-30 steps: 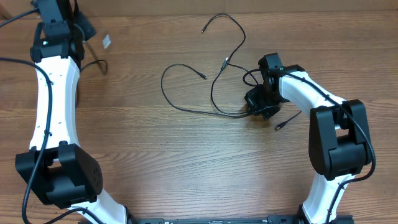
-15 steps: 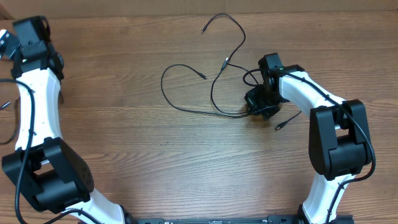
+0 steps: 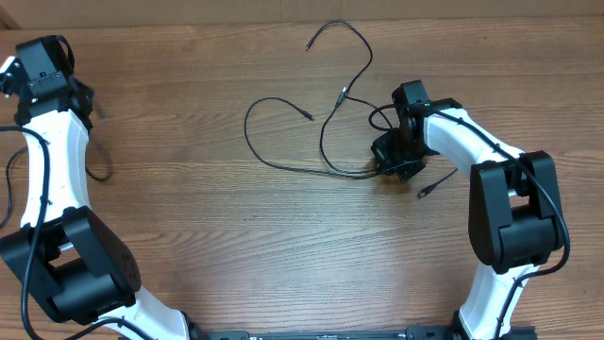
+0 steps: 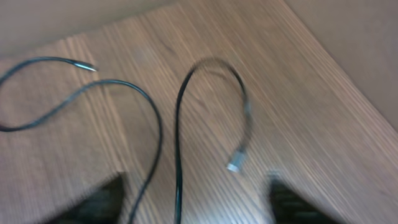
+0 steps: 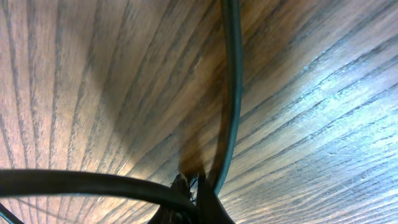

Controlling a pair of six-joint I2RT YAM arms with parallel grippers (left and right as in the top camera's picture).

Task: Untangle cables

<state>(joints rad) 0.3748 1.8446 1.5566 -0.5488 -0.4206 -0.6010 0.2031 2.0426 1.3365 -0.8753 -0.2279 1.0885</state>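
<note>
The tangled cables (image 3: 326,142) lie in thin black loops at the middle of the table, with small plugs at their ends. My right gripper (image 3: 394,159) presses down at the right edge of the tangle, shut on a cable (image 5: 231,93) that runs away from its tips (image 5: 200,198). One plug end (image 3: 425,190) sticks out beyond it. My left gripper (image 4: 196,208) is open over the far left corner. Between its blurred fingers (image 4: 99,202) lie two loose cables, one ending in a silvery plug (image 4: 235,165) and touched by neither finger.
A thicker black wire (image 3: 9,179) hangs beside the left arm at the table's left edge. The table's far edge and a beige wall (image 4: 348,37) are close to the left gripper. Both white arms stand along the table's sides.
The left arm has swung left toward the table corner and its gripper has opened, letting the cable drop onto the table. The right arm and the middle tangle have not moved.
</note>
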